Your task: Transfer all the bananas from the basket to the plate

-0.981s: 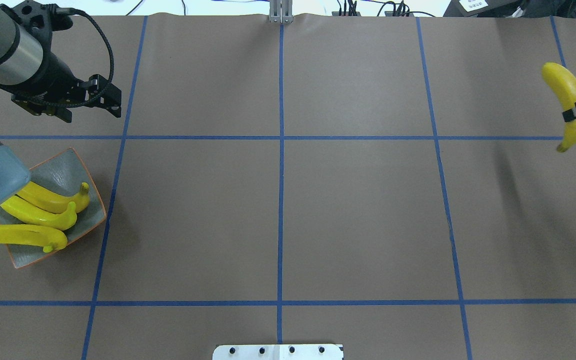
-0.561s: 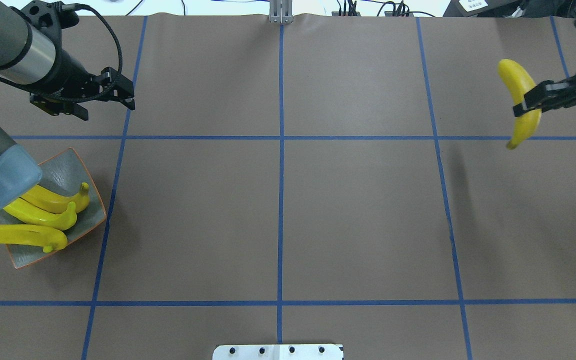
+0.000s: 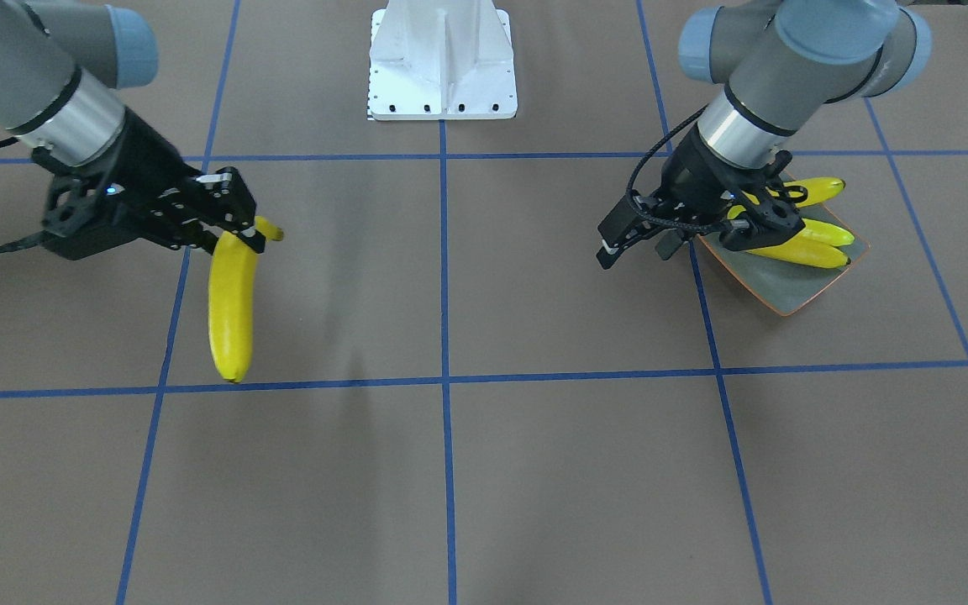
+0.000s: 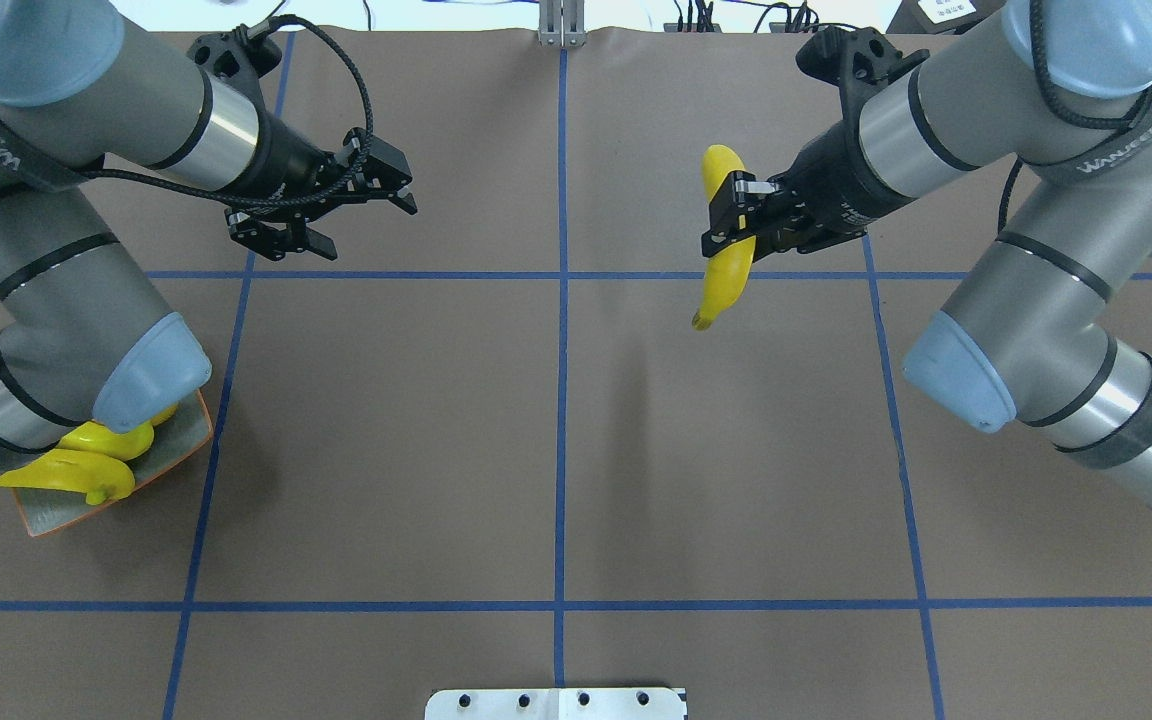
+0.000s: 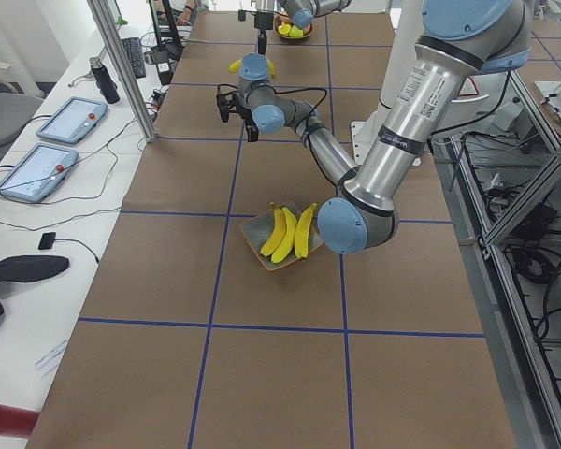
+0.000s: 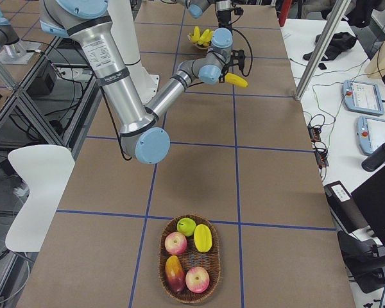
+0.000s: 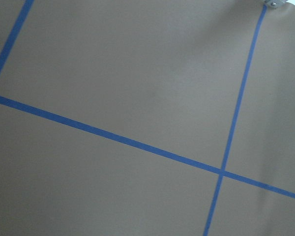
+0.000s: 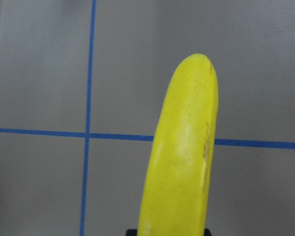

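The right gripper (image 4: 733, 215) is clamped on a banana (image 4: 723, 280) and holds it clear of the table in the upper middle of the overhead view, just right of the centre tape line (image 4: 562, 400). A second ago that banana was out at the far right edge of that view, so it has been carried a long way across towards the other arm. The left gripper (image 4: 361, 218) has come in too, from the upper left towards the centre. Its fingers stand apart with nothing between them, facing the banana but well apart from it. The plate (image 4: 198, 440) sits at the lower left of the overhead view, partly under the left arm's elbow, with three bananas (image 5: 285, 234) lying side by side on it. The basket (image 6: 162, 256), at the bottom of the right side view, holds only other fruit (image 6: 176, 242), with no banana that I can make out. To me this looks like the last banana, heading for a mid-air hand-over, since the plate lies on the left arm's side. The left gripper would need to close the gap and take hold before the right lets go.
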